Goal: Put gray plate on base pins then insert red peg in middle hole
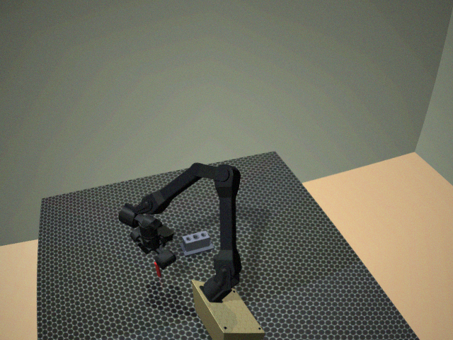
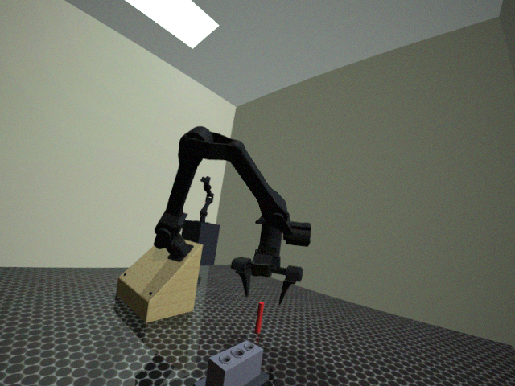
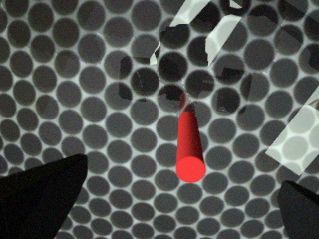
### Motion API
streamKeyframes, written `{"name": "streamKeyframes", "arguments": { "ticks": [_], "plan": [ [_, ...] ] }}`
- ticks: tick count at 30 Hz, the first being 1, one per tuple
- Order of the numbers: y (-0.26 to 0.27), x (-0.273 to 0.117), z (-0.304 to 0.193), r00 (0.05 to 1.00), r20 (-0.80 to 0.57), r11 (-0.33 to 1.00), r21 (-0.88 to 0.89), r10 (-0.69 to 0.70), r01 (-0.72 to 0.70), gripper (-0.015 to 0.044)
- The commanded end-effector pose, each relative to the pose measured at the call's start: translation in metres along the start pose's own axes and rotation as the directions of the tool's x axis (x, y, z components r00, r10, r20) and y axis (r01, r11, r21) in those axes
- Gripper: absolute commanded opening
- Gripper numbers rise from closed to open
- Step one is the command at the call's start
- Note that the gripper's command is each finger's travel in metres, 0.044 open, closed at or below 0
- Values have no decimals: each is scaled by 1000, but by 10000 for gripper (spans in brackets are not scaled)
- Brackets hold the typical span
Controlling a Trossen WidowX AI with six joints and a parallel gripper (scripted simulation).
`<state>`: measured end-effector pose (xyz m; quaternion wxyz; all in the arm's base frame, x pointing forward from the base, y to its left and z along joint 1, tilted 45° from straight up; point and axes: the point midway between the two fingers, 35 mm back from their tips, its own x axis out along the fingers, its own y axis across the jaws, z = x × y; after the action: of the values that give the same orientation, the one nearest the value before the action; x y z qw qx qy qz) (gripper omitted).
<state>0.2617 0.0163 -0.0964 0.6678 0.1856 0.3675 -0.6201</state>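
Note:
The gray plate (image 1: 197, 244) (image 2: 241, 367) is a thick block with three holes on top. It sits level on the wider base (image 1: 198, 251) (image 2: 262, 379); its middle hole shows no peg in it. The red peg (image 1: 158, 270) (image 2: 259, 318) (image 3: 189, 139) stands upright on the table, apart from the plate. My gripper (image 2: 263, 299) (image 3: 183, 178) is wide open and empty, pointing down above the peg. In the wrist view the peg's top lies between the two fingers. In the top view the fingertips are hidden.
The arm's wedge-shaped wooden mount (image 1: 236, 316) (image 2: 176, 293) stands on the patterned table (image 1: 292, 256) (image 2: 374, 340). In the exterior view, a dark pedestal (image 2: 211, 244) with a small arm (image 2: 206, 203) shows behind my arm.

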Motion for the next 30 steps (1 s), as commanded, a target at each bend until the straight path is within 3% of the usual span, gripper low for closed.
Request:
{"name": "streamKeyframes", "arguments": {
  "ticks": [1,26,30],
  "plan": [
    [-2,9,0,1000,7,1000,-10,-8,8,440],
    [-4,47,1,1000,11,1000,-10,-10,10,440],
    [-4,47,1,1000,11,1000,-10,-10,10,335]
  ]
}}
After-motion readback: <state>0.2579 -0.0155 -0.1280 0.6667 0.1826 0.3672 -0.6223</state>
